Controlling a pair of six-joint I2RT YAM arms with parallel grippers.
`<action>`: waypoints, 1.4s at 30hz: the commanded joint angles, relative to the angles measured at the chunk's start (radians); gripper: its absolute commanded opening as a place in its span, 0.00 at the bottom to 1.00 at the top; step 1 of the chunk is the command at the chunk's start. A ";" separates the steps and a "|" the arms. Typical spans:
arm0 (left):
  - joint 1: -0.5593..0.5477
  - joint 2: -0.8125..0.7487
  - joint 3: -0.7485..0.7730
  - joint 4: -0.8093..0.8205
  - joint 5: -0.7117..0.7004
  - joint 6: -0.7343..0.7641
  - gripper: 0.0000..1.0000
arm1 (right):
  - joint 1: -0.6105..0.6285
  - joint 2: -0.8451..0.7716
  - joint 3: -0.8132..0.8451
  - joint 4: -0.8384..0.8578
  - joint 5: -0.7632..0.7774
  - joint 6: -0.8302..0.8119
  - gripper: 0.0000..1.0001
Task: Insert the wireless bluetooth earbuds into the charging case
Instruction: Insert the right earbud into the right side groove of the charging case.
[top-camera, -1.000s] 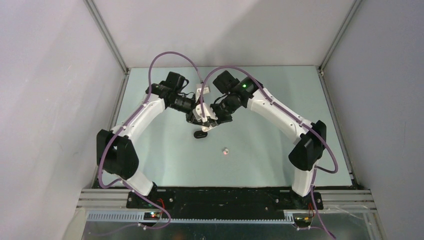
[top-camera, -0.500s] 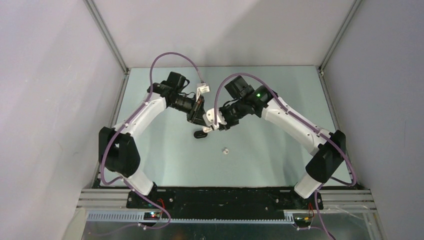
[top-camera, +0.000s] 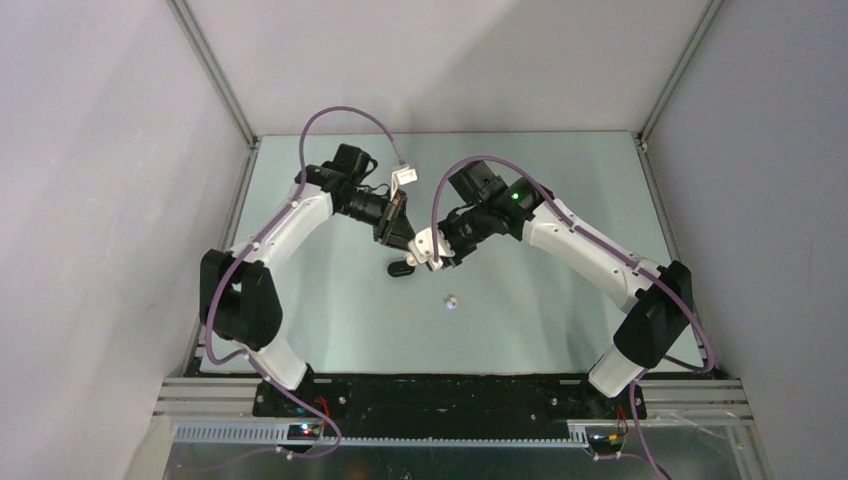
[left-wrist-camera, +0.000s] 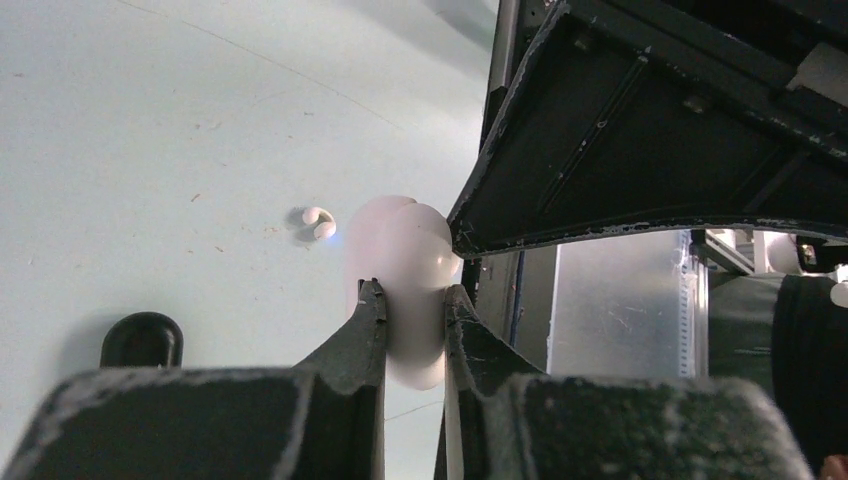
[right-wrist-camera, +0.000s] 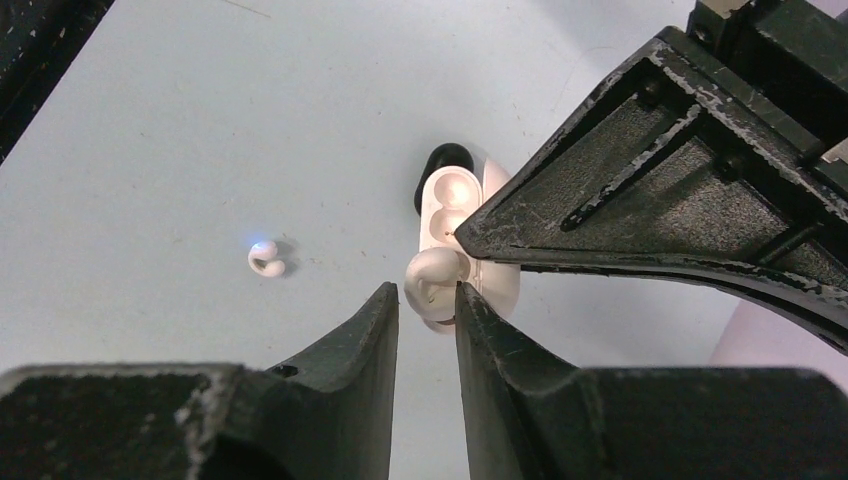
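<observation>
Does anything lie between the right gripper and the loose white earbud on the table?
Nothing visible does. The loose white earbud lies alone on the table, with bare surface between it and the right gripper; the black case sits off to the left.

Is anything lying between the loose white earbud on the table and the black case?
No. In the left wrist view, the stretch of table between the loose white earbud and the black case is bare. The top view shows the same.
</observation>
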 joint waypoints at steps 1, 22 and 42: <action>0.013 0.007 0.048 -0.003 0.072 -0.026 0.00 | 0.006 -0.035 -0.003 0.006 -0.012 -0.050 0.32; 0.022 0.029 0.069 -0.003 0.116 -0.046 0.00 | 0.015 -0.041 -0.028 0.116 0.062 -0.019 0.14; 0.014 -0.002 0.068 -0.002 0.040 0.003 0.00 | 0.008 0.012 0.034 0.030 0.055 0.030 0.08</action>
